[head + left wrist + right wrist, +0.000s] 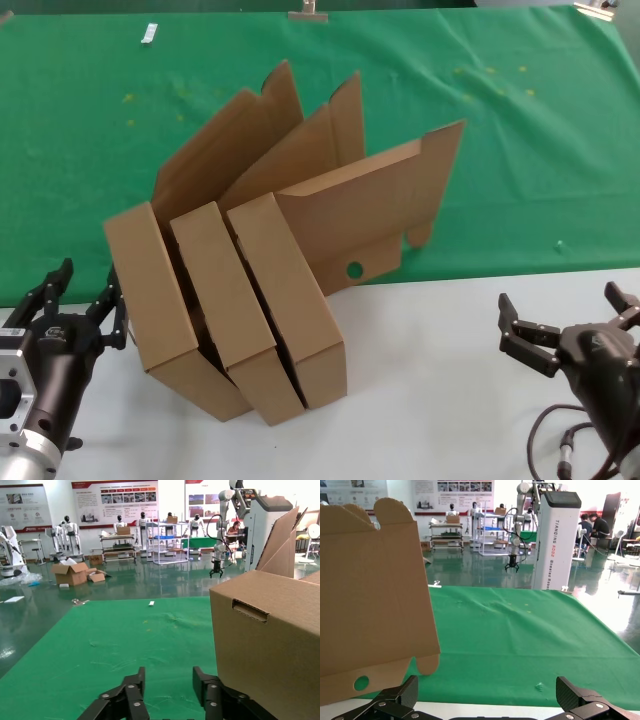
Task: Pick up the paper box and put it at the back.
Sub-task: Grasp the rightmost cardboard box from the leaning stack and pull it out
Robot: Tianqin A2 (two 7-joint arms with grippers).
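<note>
Three brown cardboard boxes lean together at the table's middle, lids raised. The paper box (288, 295) is the rightmost one; its tall lid has a small round hole and a rounded ear. In the right wrist view that lid (370, 605) fills one side. My left gripper (85, 295) hangs open beside the leftmost box (150, 290), apart from it. That box's wall (270, 645) stands close by the left gripper (169, 680), touching nothing. My right gripper (570, 315) is open over the white strip, well clear of the paper box. Nothing sits between the right gripper's (487, 690) jaws.
The middle box (222, 290) is wedged between the other two. The green cloth (500, 120) spreads wide behind and beside the boxes. A bare white tabletop strip (440, 400) runs along the front. A small white item (149, 34) lies far back left.
</note>
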